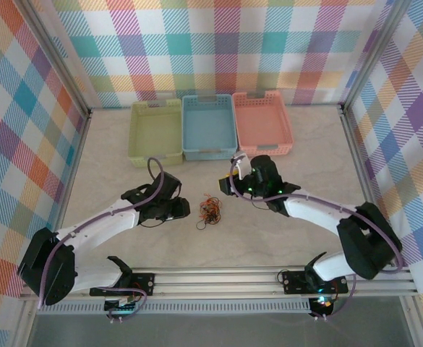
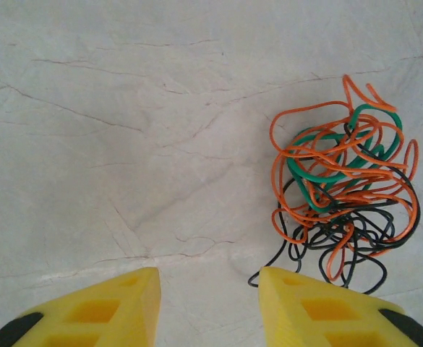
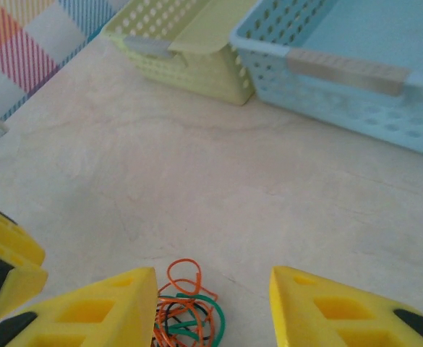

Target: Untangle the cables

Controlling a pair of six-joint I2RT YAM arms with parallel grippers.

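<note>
The cables lie as one small tangle of orange, green and black wire on the marble tabletop between the two arms. My left gripper sits just left of the tangle. In the left wrist view its yellow fingertips stand apart over bare table, the gripper is open, and the cables lie up and to the right, a black loop ending by the right finger. My right gripper is open above the cables, which sit low beside its left finger.
Three baskets stand in a row at the back: green, blue and pink. The green basket and blue basket lie ahead of the right gripper. Plaid walls enclose the table.
</note>
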